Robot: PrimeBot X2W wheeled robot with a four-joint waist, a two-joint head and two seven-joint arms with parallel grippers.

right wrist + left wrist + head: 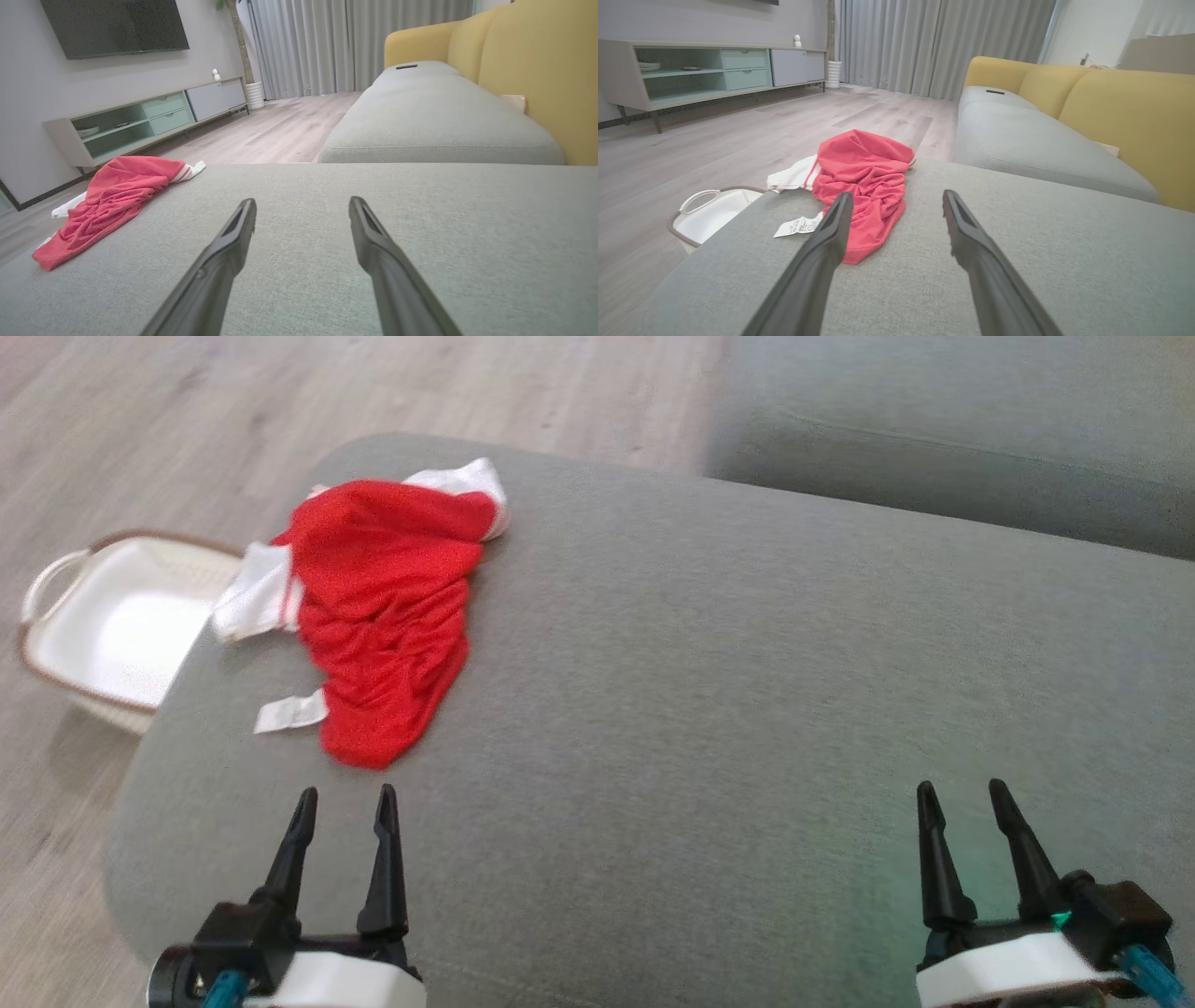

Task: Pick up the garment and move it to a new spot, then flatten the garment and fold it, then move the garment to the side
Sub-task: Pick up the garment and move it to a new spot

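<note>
As I judged, no step of the task was done yet. The red jersey with white trim [383, 616] lay crumpled at the far left edge of the grey ottoman [709, 709], beside which a white basket [56, 569] stood on the floor. The left gripper [345, 793] hovered over the ottoman's near left part, just short of the jersey. The right gripper [961, 786] was over its near right part, well apart from the jersey. Both had jaws wide apart, holding nothing. Picking up, flattening, folding and moving aside were all left.

Head camera looks down; both low wrist cameras skim the cushion [1017, 261], sharing the garment [864, 186].
</note>
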